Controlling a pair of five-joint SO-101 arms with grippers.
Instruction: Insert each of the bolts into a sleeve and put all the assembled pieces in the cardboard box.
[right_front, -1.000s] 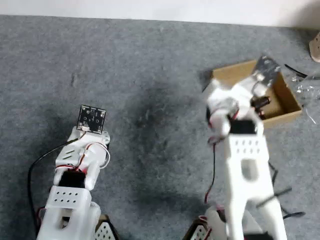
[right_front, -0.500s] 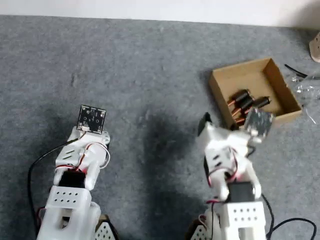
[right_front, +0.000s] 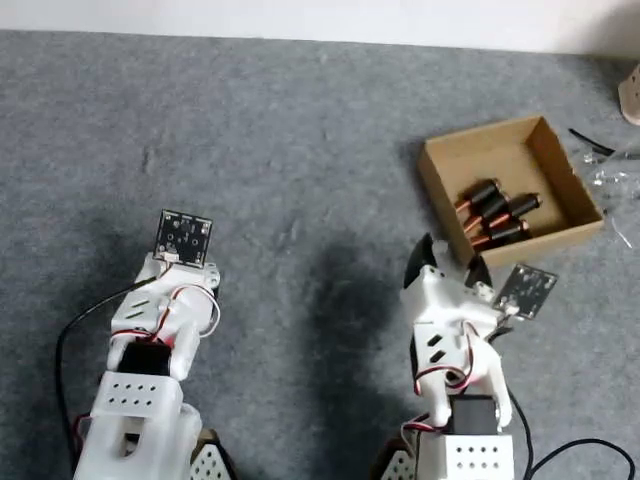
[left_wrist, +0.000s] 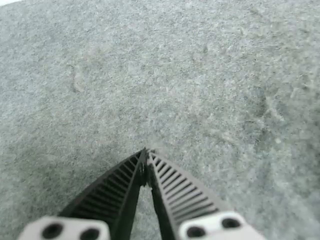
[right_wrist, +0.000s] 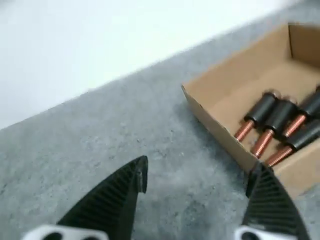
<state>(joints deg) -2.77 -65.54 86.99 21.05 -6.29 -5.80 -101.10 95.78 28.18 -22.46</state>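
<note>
The right arm had drawn back from over the open brown cardboard box (right_front: 437, 190) toward its own base. The right gripper (right_front: 447, 263) now hung just short of the box's near wall, its black jaws wide apart and holding nothing. The left arm had not shifted.

In the high view a small black wrist camera board (right_front: 185, 234) covered the left arm's fingers. The left wrist view showed the left gripper (left_wrist: 146, 156) with its ribbed black jaws pressed together at the tips, gripping nothing.

The right wrist view cut the box (right_wrist: 220, 131) off at the frame edge, so only part of its contents showed there. From above, four assembled pieces (right_front: 493, 215), copper-coloured bolts in black cylindrical sleeves, lay side by side in the box, in the half nearer the arms.

A wide stretch of grey carpet-like table surface (right_front: 300, 140) lay between the box and the left arm. It ran up to a white strip (right_front: 300, 15) along the far edge. Clear plastic scraps and black wires (right_front: 608, 165) lay just beyond the box's right wall.
</note>
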